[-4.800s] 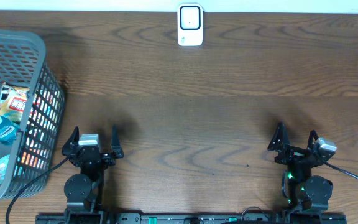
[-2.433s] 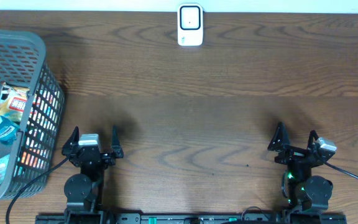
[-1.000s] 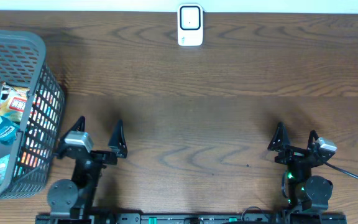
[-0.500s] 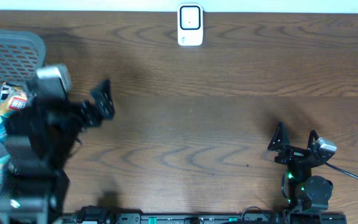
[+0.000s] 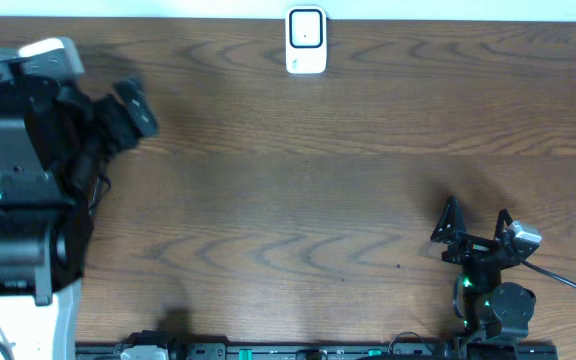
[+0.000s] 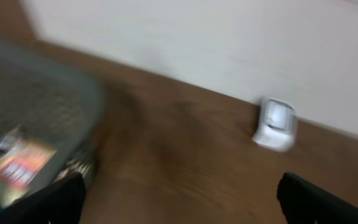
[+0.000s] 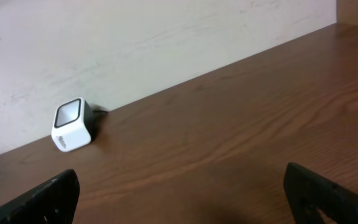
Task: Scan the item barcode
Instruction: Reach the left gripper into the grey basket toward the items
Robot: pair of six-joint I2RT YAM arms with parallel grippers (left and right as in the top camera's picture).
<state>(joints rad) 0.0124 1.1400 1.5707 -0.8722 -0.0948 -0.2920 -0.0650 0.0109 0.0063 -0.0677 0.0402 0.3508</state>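
No text can be read: the print on the red-and-yellow packet (image 6: 17, 165) inside the grey mesh basket (image 6: 61, 102) is blurred, and the mark on the white box-shaped scanner (image 7: 72, 124) is too small.

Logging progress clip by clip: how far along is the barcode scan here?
Done: nothing; the packet lies in the basket and nothing faces the scanner. In hand: the left gripper hangs open and empty by the basket; the right gripper sits open and empty. Left: pick an item, show its barcode to the scanner.
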